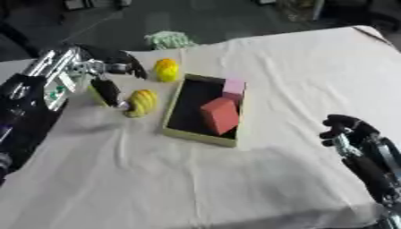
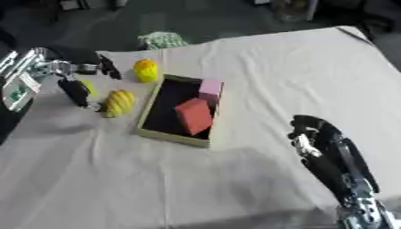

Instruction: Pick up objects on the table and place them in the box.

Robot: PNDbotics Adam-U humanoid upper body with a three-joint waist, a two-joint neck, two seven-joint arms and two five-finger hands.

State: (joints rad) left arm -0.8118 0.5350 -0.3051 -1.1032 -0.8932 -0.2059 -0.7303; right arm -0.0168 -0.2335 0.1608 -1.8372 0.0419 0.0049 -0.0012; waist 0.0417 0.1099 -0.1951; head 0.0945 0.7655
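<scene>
Curled, empty right hand (image 2: 317, 134) over creased white cloth (image 1: 196, 179); dark floor (image 1: 180, 20) beyond.

Desk (image 1: 235, 188), white cloth-covered: box (image 1: 178, 130) right of left hand (image 1: 106, 89); two yellow objects (image 1: 142, 103) (image 1: 166, 70) beside that hand; green item (image 1: 170, 39) beyond

Shallow yellow-rimmed box (image 1: 177, 129) with dark floor, mid-table, angled. Inside: red block (image 1: 220, 115) tilted, pink block (image 1: 233, 86) at the far right corner. Left of box on white cloth: yellow ribbed object (image 1: 142, 103) lying just beside it; yellow-orange rounded object (image 1: 166, 69) near far corner.
</scene>
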